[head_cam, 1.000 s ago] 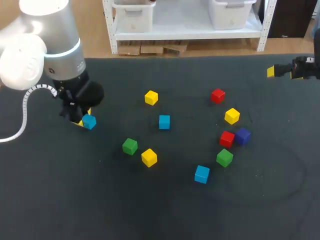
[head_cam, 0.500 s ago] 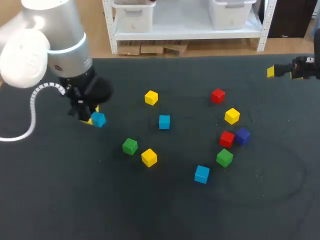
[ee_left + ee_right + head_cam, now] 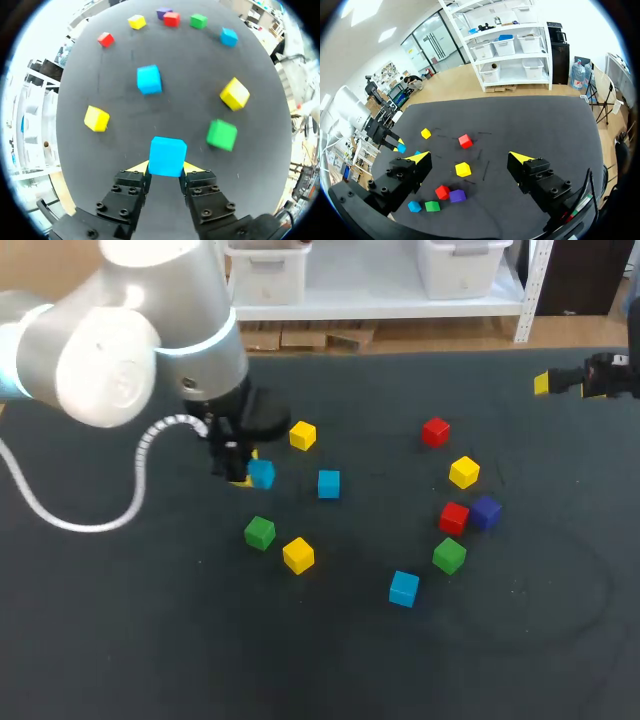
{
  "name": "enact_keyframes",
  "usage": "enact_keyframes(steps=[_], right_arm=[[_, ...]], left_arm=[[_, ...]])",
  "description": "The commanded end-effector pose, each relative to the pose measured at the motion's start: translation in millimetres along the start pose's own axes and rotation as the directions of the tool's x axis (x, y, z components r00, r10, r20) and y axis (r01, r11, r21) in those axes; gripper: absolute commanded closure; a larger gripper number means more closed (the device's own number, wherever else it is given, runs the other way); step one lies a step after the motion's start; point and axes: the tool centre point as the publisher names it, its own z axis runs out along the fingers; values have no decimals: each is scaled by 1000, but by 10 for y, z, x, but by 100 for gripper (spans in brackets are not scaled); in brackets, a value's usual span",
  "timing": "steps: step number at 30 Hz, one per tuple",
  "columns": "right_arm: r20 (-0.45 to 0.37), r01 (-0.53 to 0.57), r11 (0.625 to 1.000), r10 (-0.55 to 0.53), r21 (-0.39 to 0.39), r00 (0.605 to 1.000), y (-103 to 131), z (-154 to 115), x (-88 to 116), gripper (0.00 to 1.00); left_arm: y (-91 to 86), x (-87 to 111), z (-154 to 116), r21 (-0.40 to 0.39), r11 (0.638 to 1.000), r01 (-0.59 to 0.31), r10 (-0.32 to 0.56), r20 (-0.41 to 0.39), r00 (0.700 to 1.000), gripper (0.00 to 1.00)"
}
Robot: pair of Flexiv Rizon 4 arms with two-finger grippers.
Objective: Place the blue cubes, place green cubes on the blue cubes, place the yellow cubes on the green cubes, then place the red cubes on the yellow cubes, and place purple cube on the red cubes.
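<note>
Left gripper (image 3: 246, 478) is clamped on the held blue cube (image 3: 262, 474), yellow tips pressing two opposite faces. The cube is bright sky-blue with plain matte faces and crisp edges, sitting square in the fingers. It is left of the middle of the table (image 3: 150, 640), in the far half; it is lifted clear of the table. Second blue cube (image 3: 328, 483) lies near it toward the right edge, far yellow cube (image 3: 302, 435) near on the far side. Left green cube (image 3: 260, 532) and near yellow cube (image 3: 298, 555) lie toward the near edge. Third blue cube (image 3: 404, 588) lies right of middle. Right green cube (image 3: 449, 555), near red cube (image 3: 454, 517) with purple cube (image 3: 485, 511) just beside it, right yellow cube (image 3: 464, 472) and far red cube (image 3: 435, 431) cluster toward the right edge. Right gripper (image 3: 565, 384) is at the far-right corner, fingers wide apart.
</note>
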Motion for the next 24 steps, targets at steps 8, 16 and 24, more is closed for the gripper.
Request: enact_keyframes(steps=[8, 16, 24], right_arm=[[1, -1, 1000, 1, 5, 1000, 8, 3, 1, 0], [1, -1, 1000, 1, 5, 1000, 8, 3, 1, 0], [1, -1, 1000, 1, 5, 1000, 8, 3, 1, 0]], left_arm=[[181, -358, 244, 4, 997, 78, -78, 6, 997, 100], [141, -476, 273, 32, 991, 130, -130, -15, 991, 100], [76, -527, 317, 48, 983, 178, -177, -29, 984, 100]])
